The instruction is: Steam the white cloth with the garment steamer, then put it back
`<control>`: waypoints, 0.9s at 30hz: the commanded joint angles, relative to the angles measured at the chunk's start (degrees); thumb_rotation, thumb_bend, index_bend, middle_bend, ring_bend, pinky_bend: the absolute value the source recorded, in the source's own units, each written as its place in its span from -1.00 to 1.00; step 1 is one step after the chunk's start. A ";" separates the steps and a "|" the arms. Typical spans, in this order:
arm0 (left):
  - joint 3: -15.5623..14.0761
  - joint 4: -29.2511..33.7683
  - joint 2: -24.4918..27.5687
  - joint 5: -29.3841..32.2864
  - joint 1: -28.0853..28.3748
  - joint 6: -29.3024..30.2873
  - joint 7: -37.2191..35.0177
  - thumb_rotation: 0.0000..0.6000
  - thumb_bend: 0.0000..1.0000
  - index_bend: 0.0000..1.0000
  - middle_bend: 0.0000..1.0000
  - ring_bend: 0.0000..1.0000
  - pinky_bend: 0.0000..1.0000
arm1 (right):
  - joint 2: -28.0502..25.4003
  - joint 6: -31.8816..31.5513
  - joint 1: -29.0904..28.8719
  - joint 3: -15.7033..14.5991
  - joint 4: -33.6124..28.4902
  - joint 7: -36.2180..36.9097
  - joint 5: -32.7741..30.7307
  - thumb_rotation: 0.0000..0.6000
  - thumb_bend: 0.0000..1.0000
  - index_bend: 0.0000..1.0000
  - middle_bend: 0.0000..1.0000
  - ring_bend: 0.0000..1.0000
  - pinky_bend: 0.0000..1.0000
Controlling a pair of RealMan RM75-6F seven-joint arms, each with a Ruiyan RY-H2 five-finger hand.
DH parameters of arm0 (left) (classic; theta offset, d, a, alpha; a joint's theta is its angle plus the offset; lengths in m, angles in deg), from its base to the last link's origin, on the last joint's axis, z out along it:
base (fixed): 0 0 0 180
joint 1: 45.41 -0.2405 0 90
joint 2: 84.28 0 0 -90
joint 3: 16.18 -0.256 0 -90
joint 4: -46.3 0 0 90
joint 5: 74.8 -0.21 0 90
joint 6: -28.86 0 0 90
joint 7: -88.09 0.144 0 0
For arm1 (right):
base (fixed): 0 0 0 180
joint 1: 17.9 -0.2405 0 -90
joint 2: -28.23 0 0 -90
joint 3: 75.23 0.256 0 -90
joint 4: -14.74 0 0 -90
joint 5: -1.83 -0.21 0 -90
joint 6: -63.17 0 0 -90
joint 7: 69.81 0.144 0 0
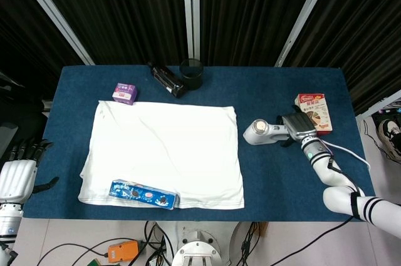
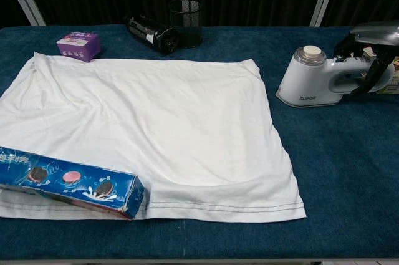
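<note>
Cookie box [image 2: 68,181]: nearest me, lying on the front left corner of the white cloth [image 2: 156,128].
White cloth: spread flat on the blue table [image 2: 336,171].
My left hand [image 1: 17,172]: off the table's left edge, fingers apart, holding nothing.
Garment steamer [image 2: 318,81]: on the table, just right of the cloth.
My right hand [image 1: 299,126]: wrapped around the steamer's handle.
Far edge: purple box [image 2: 79,45], dark bottle [image 2: 151,32], mesh cup [image 2: 186,22].
</note>
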 commanded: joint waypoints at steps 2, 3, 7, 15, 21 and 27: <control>-0.05 -0.04 0.03 0.05 -0.03 -0.02 -0.11 1.00 -0.83 -0.63 -0.72 -0.92 -1.00 | 0.09 -0.08 0.16 -0.23 0.09 0.98 0.50 1.00 -1.00 0.09 0.12 0.07 -0.76; -0.06 -0.07 0.03 0.04 -0.05 0.01 -0.14 1.00 -0.83 -0.63 -0.72 -0.92 -1.00 | 0.07 0.02 0.21 -0.25 0.07 1.34 0.54 1.00 -1.00 0.10 0.12 0.07 -0.75; -0.10 -0.23 -0.02 0.07 -0.10 0.05 -0.39 1.00 -0.83 -0.63 -0.72 -0.92 -1.00 | -0.19 0.53 0.37 -0.41 -0.12 2.77 0.67 1.00 -1.00 0.11 0.15 0.10 -0.74; -0.12 -0.69 -0.19 0.04 -0.02 -0.05 -0.76 1.00 -0.83 -0.63 -0.72 -0.93 -1.00 | -0.60 2.34 0.15 -0.74 -0.37 4.40 -0.28 1.00 -1.00 0.18 0.21 0.18 -0.71; -0.12 -1.10 -0.47 0.12 -0.04 -0.07 -1.19 1.00 -0.82 -0.63 -0.72 -0.93 -1.00 | -1.75 4.20 -0.38 -0.68 -1.35 5.81 -0.94 1.00 -1.00 0.27 0.27 0.23 -0.69; -0.21 -1.60 -0.74 0.14 0.00 -0.25 -1.53 1.00 -0.83 -0.63 -0.72 -0.93 -1.00 | -2.47 5.67 -0.90 -0.86 -1.82 6.69 -1.97 1.00 -1.00 0.36 0.30 0.27 -0.67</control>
